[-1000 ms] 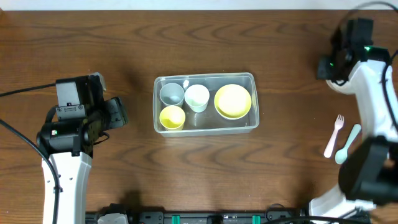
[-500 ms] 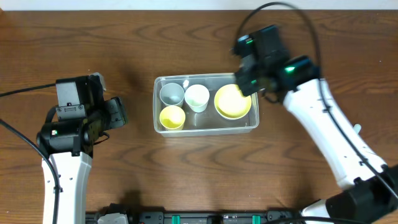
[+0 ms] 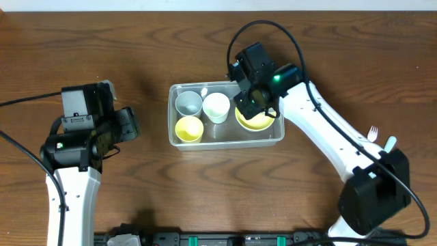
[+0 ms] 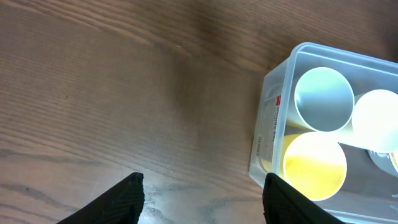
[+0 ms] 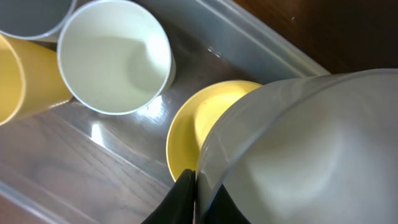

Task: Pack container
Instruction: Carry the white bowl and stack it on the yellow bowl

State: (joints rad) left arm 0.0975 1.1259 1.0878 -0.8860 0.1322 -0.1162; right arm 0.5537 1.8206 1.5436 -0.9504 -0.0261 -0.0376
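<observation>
**A:** Progress so far?
**B:** Packed: grey cup (image 3: 189,102), white cup (image 3: 216,106), yellow cup (image 3: 189,128) and yellow bowl (image 3: 258,124), all inside the container (image 3: 225,84) at mid-frame. The right gripper (image 5: 189,199) pinches a pale bowl (image 5: 298,149) by its rim over the yellow one. The left gripper (image 4: 203,186) gapes wide, empty.
**A:** Anything left?
**B:** Likely the fork (image 3: 373,130) and spoon (image 3: 389,142) at the right edge, half hidden by the arm.

no legible text in any view. the container (image 4: 323,51) has a white sticker (image 4: 265,132) on its end wall. its red mark and print are too small to read.
</observation>
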